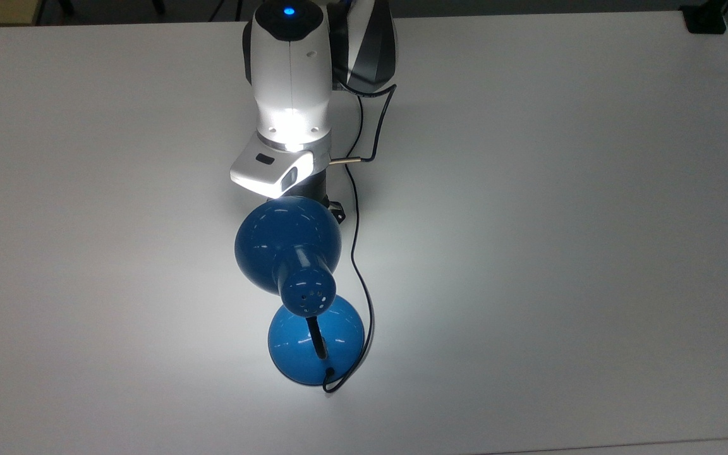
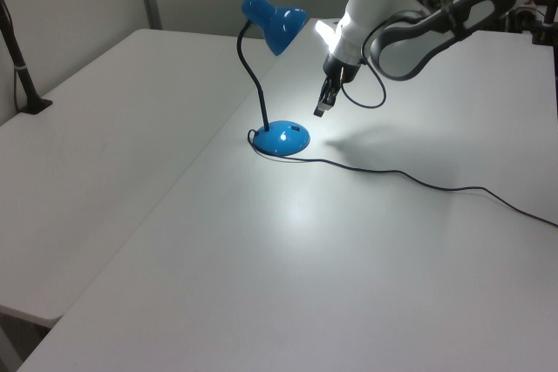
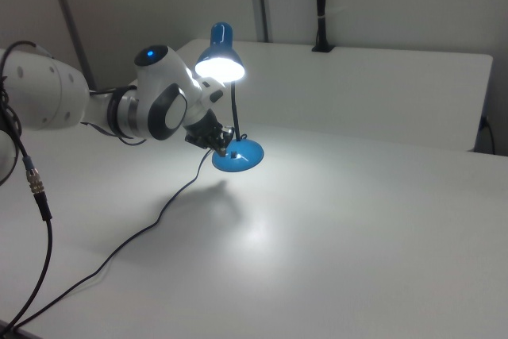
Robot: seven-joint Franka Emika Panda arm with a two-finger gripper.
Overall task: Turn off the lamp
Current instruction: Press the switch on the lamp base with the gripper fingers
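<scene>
The blue lamp is lit and throws a bright pool on the white table. Its bell shade [image 1: 288,243] hangs over the round base [image 1: 315,347], joined by a black gooseneck [image 2: 253,71]. The shade [image 3: 221,59] glows in the right view, above the base [image 3: 240,156]. My gripper [image 2: 323,111] is shut, empty and pointing down, just to the left view's right of the base [image 2: 282,138] and a little above the table. In the top view the shade covers the gripper, with the white wrist [image 1: 272,170] at its rim. The gripper [image 3: 224,147] sits close beside the base.
The thin black cord [image 1: 354,240] runs from the base past the arm toward the table's far edge, and trails across the table [image 2: 418,182]. A black clamp post [image 2: 22,76] stands at the left view's left edge. A seam [image 2: 200,154] joins two tabletops.
</scene>
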